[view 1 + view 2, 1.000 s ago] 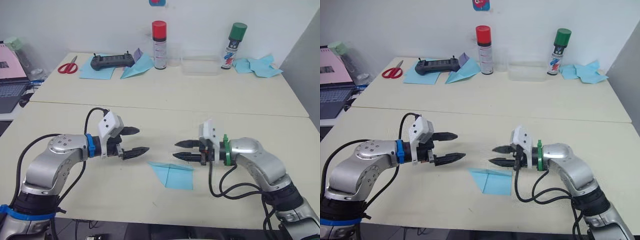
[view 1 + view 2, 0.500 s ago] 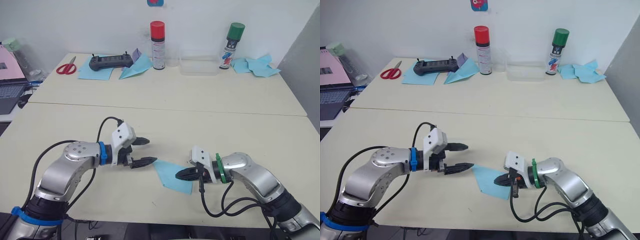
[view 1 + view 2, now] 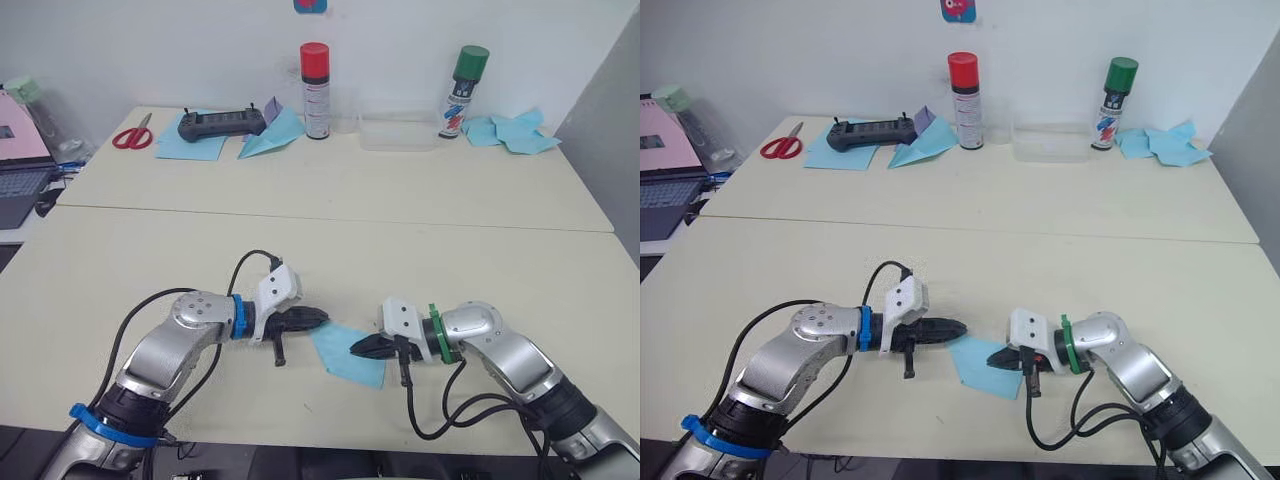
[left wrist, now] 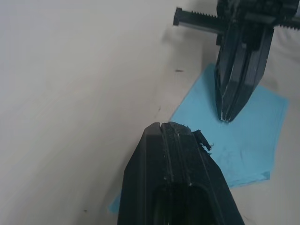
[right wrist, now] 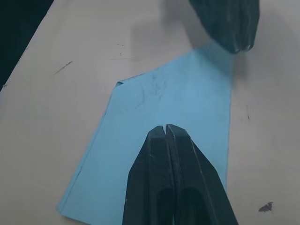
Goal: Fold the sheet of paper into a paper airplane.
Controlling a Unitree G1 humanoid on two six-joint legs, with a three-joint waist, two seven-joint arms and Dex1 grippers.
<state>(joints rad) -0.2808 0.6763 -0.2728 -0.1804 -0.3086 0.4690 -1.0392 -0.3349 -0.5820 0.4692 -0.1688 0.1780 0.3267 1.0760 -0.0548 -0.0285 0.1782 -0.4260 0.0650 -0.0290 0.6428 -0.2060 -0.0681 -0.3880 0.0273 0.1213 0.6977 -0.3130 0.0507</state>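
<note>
Beige counter [image 3: 420,230], folded light-blue paper sheet [image 3: 345,352] lying flat near front edge. Both hands dropped in from hovering apart: left hand [image 3: 318,318] pinched shut at paper's left corner, right hand [image 3: 358,349] pinched shut pressing on top. Looks like crease flattening, plane not formed yet

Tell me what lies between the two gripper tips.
Between the left gripper and right gripper lies the sheet of paper, seen in the left eye view.
</note>
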